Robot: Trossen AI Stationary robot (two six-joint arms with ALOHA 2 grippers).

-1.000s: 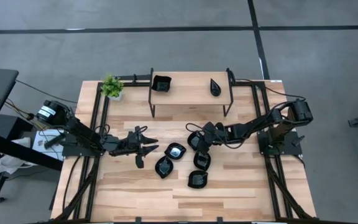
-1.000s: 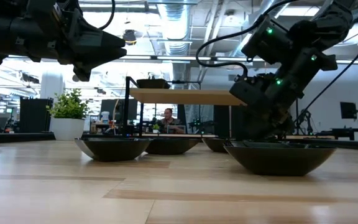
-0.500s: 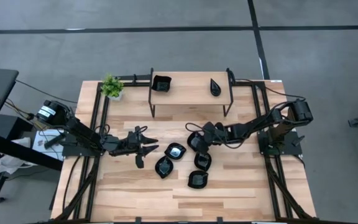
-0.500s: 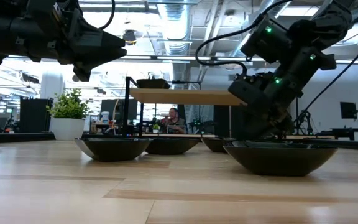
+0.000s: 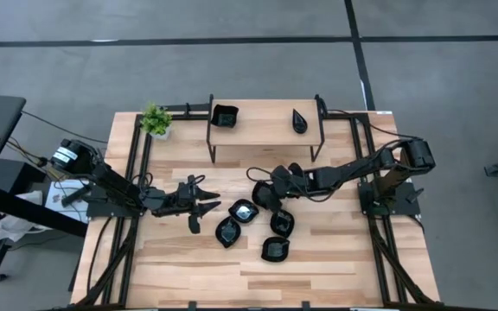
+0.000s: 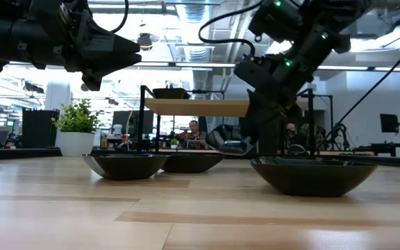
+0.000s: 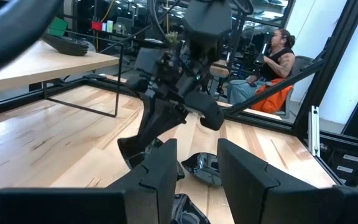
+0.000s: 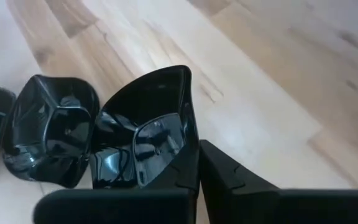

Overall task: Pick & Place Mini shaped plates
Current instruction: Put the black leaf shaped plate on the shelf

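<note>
The held plate [image 8: 145,134], a glossy black dish with one pointed corner, is pinched by its rim in the right gripper [image 5: 266,195] at the centre of the high view, lifted clear of the table [image 5: 335,250]; in the low view it hangs tilted above the wood [image 6: 231,146]. Just below it in the high view lie four more plates: one [image 5: 245,209] beside the gripper, one [image 5: 228,231] lower left, one [image 5: 281,223] lower right, one [image 5: 275,250] lowest. Two further plates sit on the shelf [image 5: 262,125] in the upper middle, a square one [image 5: 224,116] at its left end and a teardrop [image 5: 300,120] at its right. The left gripper [image 5: 204,206] hovers left of centre, fingers [image 7: 157,168] apart and empty. A plant [image 5: 155,120] stands at the table's upper left
</note>
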